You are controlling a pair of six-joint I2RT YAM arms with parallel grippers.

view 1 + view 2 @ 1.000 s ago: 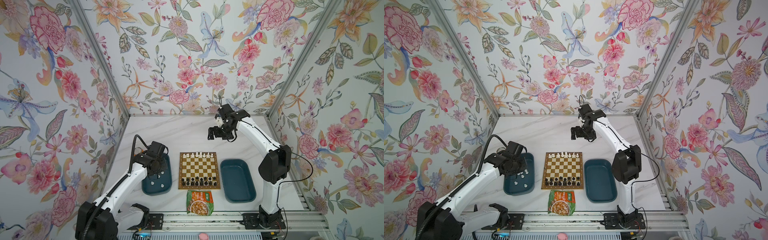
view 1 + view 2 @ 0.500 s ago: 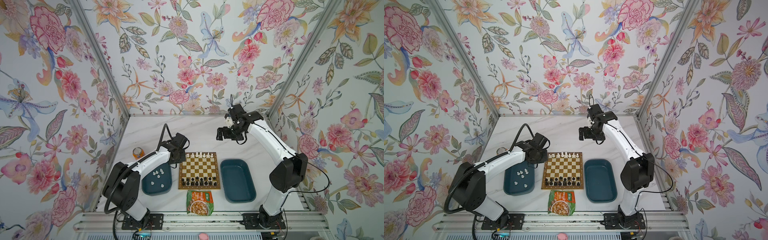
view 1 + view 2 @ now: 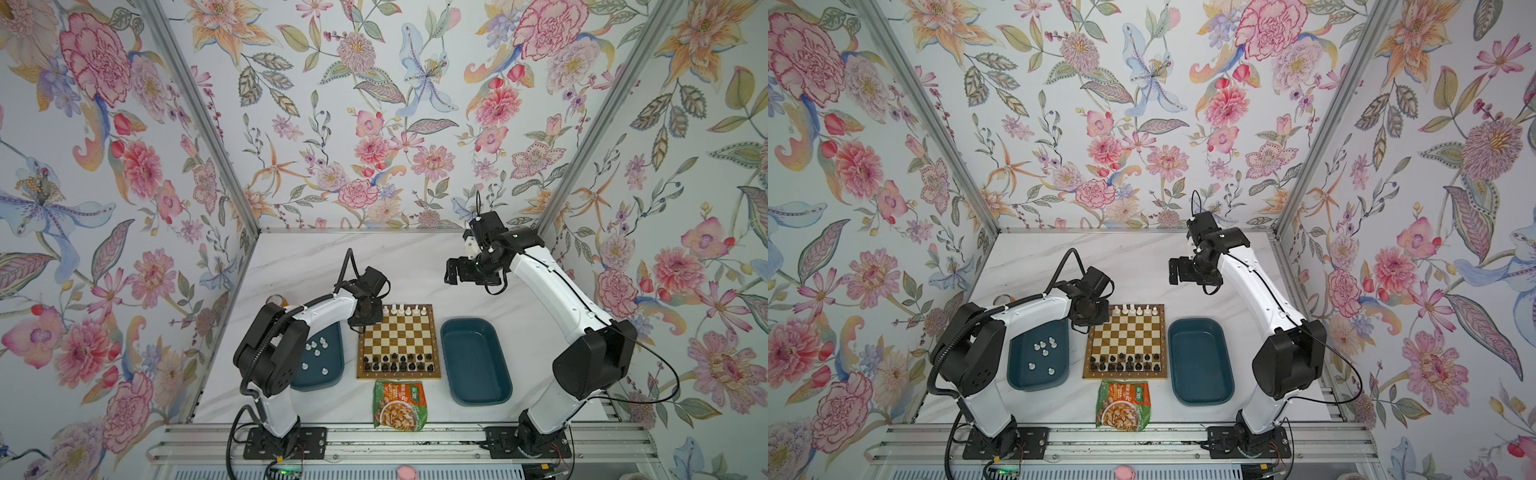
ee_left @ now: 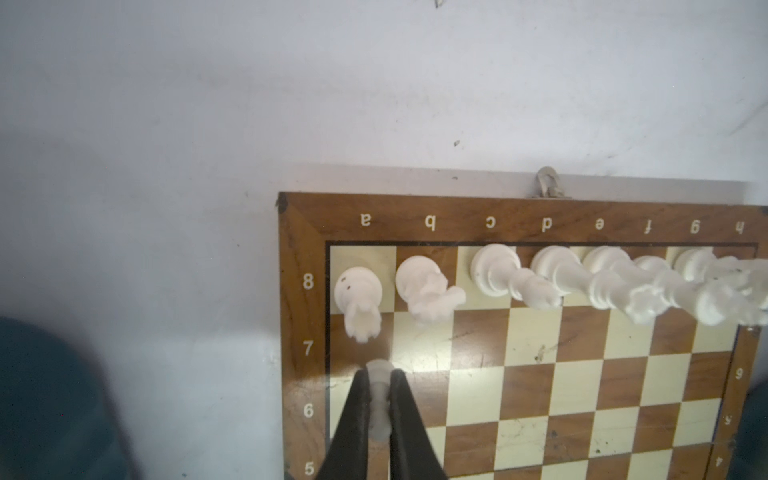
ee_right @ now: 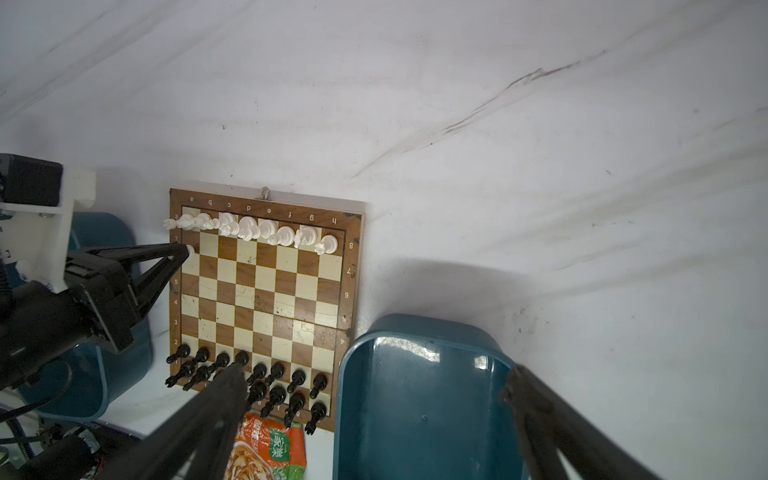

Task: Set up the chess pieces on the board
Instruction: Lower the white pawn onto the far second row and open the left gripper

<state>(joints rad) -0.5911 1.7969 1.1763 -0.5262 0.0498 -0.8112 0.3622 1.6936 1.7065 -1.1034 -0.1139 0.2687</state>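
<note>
i am clenching my left hand [image 4: 379, 386] on a white pawn [image 4: 379, 368], pinching its slim stem so the round base is poking past the tips. i am holding it low over the board [image 4: 301, 266], at its edge file just in front of the white rook [image 4: 358, 291], since that second row is standing bare. my right hand [image 3: 452, 276] is hanging spread wide and empty above the table [image 3: 374, 266] behind the board, seemingly keeping clear, while spare pawns [image 3: 316, 353] are waiting in the teal tray [image 3: 332, 376].
</note>
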